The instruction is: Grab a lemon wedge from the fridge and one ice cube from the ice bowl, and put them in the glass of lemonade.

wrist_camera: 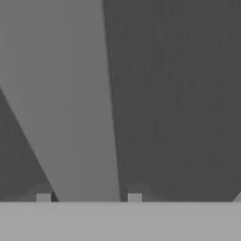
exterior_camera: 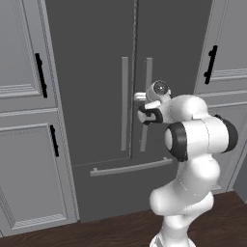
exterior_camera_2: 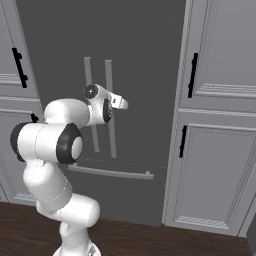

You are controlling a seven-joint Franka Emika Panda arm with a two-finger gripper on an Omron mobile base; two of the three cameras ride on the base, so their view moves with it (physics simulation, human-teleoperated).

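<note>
Closed fridge (exterior_camera: 96, 72) dead ahead; claw (wrist_camera: 89, 196) open around right door handle (wrist_camera: 70, 94). Clamp it, then pull straight back, grip kept square.

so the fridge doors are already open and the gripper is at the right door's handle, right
Not quite: the fridge doors are closed, both flush in the left base view. The rest holds: the gripper is at the right door's handle, which runs between its fingertips in the hand view.
</note>
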